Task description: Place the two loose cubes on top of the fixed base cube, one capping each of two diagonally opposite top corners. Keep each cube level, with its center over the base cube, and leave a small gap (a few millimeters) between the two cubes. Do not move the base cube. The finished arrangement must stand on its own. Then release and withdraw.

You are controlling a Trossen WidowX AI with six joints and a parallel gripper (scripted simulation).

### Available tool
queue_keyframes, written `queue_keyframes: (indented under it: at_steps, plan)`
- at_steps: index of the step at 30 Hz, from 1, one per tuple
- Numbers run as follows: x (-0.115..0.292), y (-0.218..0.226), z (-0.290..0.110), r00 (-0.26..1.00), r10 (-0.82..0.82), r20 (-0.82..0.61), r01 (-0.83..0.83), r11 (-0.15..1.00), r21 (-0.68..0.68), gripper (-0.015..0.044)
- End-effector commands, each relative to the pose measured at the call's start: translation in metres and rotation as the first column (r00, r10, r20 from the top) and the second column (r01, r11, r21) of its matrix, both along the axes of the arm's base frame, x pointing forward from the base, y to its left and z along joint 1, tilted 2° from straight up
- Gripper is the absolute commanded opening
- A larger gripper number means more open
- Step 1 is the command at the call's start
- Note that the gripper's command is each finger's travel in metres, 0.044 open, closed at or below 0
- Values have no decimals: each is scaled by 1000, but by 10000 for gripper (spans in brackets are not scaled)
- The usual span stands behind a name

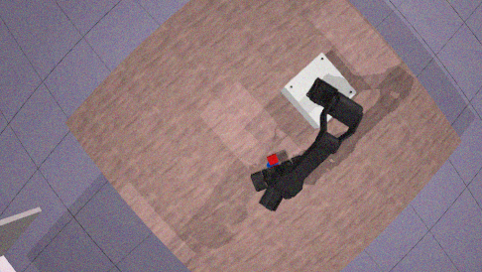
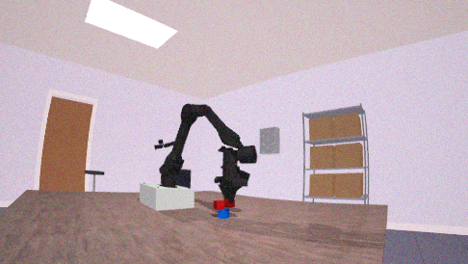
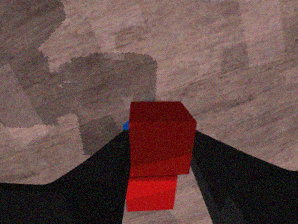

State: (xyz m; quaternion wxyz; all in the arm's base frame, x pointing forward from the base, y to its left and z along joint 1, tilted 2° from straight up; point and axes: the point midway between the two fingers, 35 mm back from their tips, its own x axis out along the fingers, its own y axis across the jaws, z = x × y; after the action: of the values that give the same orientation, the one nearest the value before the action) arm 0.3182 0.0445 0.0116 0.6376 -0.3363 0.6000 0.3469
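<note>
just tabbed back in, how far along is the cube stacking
Nearly done. One red cube already sits on the blue base cube. The gripper is shut on the second red cube, low beside the first, at the stack. Left: seat it on the opposite corner with a small gap, open the jaws, withdraw.

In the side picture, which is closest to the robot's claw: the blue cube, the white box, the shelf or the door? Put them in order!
From the gripper, which holds a red cube:
1. Blue cube, just below it.
2. White box, to the left under the arm.
3. Shelf, right, by the wall.
4. Door, far left.
</note>
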Motion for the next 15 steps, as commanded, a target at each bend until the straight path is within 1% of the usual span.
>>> queue_keyframes:
  at_steps: [1,15]
  plan:
    - [-1,1,-5,1000,-5,-5,5,1000,4,105]
    - [-1,1,-6,1000,-5,-5,5,1000,4,105]
